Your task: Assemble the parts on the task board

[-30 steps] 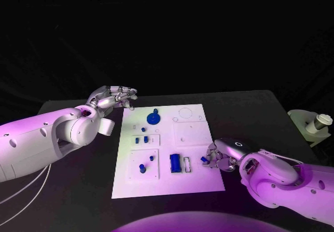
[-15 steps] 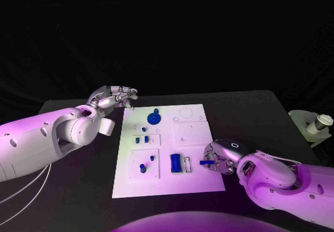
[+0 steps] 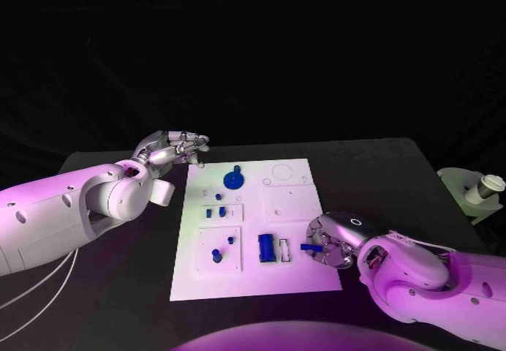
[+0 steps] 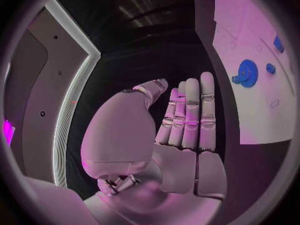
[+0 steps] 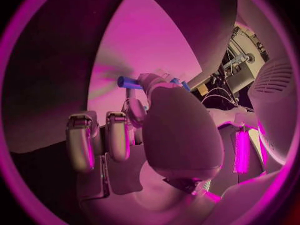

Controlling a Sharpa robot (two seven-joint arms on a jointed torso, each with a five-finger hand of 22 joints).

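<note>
The white task board (image 3: 290, 274) lies mid-table. On it are a blue gear (image 3: 233, 178), small blue pieces (image 3: 214, 212), a blue peg (image 3: 216, 254) and a blue block (image 3: 266, 247) beside a narrow white slot (image 3: 284, 248). My right hand (image 3: 335, 241) is at the board's right edge and pinches a small blue part (image 3: 309, 247) just right of that slot. In the right wrist view this part (image 5: 128, 81) sticks out from the fingertips over the board (image 5: 144, 45). My left hand (image 3: 174, 150) hovers off the board's far left corner and holds nothing; its fingers (image 4: 187, 115) are stretched out, with the gear (image 4: 247, 74) beyond them.
A pale cream holder with a white cylinder (image 3: 477, 189) stands at the table's right edge. The black table (image 3: 369, 168) stretches around the board on all sides.
My right hand has shifted slightly toward the board's near side with the blue part, which now lies level beside the slot. The left hand has stayed put.
</note>
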